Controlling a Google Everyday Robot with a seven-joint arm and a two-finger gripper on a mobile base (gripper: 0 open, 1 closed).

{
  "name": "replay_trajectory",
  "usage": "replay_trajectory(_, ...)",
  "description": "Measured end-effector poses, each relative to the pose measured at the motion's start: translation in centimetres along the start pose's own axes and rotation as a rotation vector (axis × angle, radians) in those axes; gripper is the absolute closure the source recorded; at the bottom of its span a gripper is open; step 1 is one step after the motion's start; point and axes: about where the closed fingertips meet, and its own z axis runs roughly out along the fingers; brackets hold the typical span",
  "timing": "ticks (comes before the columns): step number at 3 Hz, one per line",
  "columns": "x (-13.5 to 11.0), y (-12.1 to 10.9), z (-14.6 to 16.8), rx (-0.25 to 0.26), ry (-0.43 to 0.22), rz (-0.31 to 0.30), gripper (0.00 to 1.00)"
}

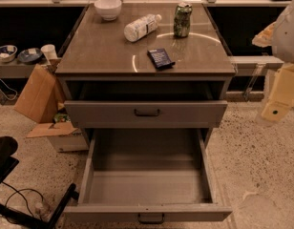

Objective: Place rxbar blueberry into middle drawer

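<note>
- Rxbar blueberry (160, 58), a small flat rectangular bar in a dark navy-blue wrapper with pale print, is lying flat on the cabinet top, right of centre and near the front edge.
- Grey-brown cabinet top (101, 51), a smooth, glossy rectangular slab, is reflecting curved streaks of light.
- Green can (182, 20), a dented metal cylinder, is standing upright behind the rxbar blueberry and apart from it.
- White bottle (142, 26), a round plastic container, is lying on its side just left of the green can, not touching it.
- White bowl (108, 7), round and smooth-walled, is sitting at the rear left of the cabinet top.
- Middle drawer (104, 213), a wide grey metal tray with tall side walls, is standing pulled far out below the cabinet top. Its flat matte floor is showing, and a small dark handle is sitting centred on its front.
- Shorter grey drawer front (104, 113), carrying a like dark handle, is sitting slightly pulled out above the middle drawer.
- Gripper (279, 99), a cream-coloured blocky assembly, is hanging at the right edge of the view, beside the cabinet's right side and well apart from the rxbar blueberry. Whether it is open or closed cannot be told.
- Open cardboard box (61, 133) with raised brown flaps is resting on the speckled floor (252, 161) left of the cabinet.
</note>
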Motion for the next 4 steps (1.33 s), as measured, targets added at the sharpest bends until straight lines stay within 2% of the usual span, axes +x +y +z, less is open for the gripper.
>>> replay_trajectory(1,-0.2,-0.1,-0.3,0.017,-0.005,0.002,0.0)
replay_trajectory(2,-2.2,-1.6,0.5,0.048,-0.058,0.005,0.0)
replay_trajectory(3,-7.5,-6.1,1.8,0.109,-0.207,0.094,0.0)
replay_trajectory(4,-10.7,-9.2,2.6,0.155,-0.279,0.233,0.0)
